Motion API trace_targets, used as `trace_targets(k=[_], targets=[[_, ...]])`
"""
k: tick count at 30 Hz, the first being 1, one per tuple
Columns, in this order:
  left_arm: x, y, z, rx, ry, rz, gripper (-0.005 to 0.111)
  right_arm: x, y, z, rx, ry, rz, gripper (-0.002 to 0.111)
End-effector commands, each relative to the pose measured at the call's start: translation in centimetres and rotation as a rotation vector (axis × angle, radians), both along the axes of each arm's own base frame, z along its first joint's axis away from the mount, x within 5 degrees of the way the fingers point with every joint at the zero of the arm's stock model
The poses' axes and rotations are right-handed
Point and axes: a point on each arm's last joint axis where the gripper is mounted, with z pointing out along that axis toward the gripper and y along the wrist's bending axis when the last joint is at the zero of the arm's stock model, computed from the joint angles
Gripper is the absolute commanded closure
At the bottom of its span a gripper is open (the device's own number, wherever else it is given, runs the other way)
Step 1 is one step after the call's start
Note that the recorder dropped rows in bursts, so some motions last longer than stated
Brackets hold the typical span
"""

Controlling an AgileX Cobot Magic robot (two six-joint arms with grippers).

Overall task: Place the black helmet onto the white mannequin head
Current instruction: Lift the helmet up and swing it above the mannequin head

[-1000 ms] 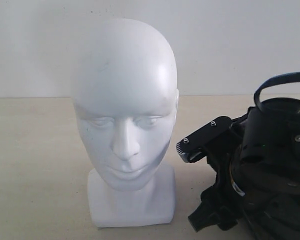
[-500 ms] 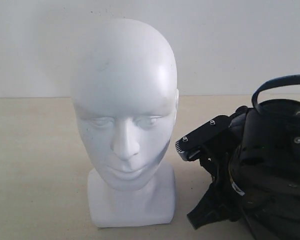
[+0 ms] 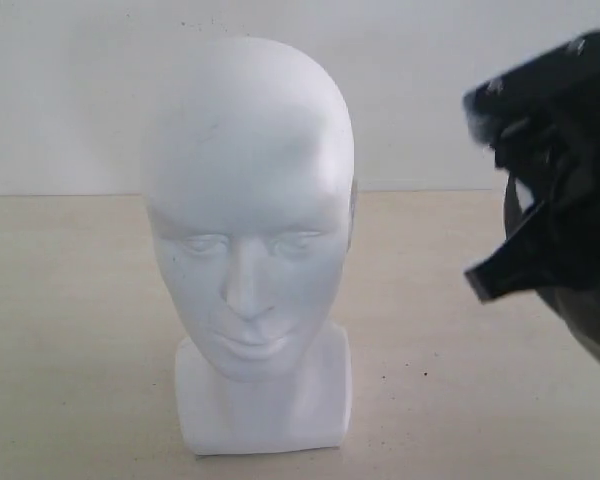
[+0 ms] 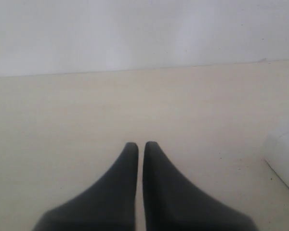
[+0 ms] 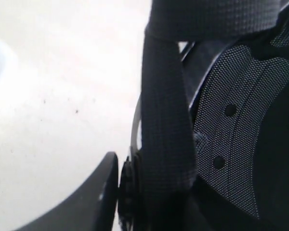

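Since half a second ago the right gripper point(image 3: 483, 112) and the black helmet point(image 3: 588, 318) have risen from table height to the upper right of the exterior view, where both are smeared by motion; the white mannequin head has not shifted. On the left, the left gripper point(image 4: 140, 144) shows only in its wrist view: its two dark fingers lie together with a hairline slit between them, nothing caught there, poised over the bare beige table point(image 3: 60, 330), with a glossy white corner point(image 4: 285, 153) at the border of that picture, too little of it to name. Left of the middle of the exterior view stands the white mannequin head point(image 3: 248, 230), upright on its blocky neck base, face toward the camera, bare on top, in front of a pale wall point(image 3: 80, 100). Well apart to its right, off the table, hangs the helmet, cut by the frame edge, with the right gripper on the side nearest the head. The right wrist view looks into the helmet: mesh padding point(image 5: 236, 120), the woven strap running across it, and one gripper finger point(image 5: 100, 192) pressed against the rim, so that gripper is clamped on the helmet's edge.
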Motion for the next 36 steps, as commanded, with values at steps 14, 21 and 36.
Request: trace_targets(k=[14, 21, 36], targets=[[0.0, -0.1, 0.2, -0.011, -0.005, -0.010, 0.102, 1.9, -8.0, 12.5, 0.656, -0.337, 0.047, 0.108], [0.0, -0.1, 0.2, -0.011, -0.005, -0.010, 0.102, 5.0, -10.3, 12.5, 1.073, -0.364, 0.084, 0.108], [0.0, -0.1, 0.2, -0.011, -0.005, -0.010, 0.102, 7.7, -10.8, 13.6, 1.616, -0.371, 0.256, 0.108]])
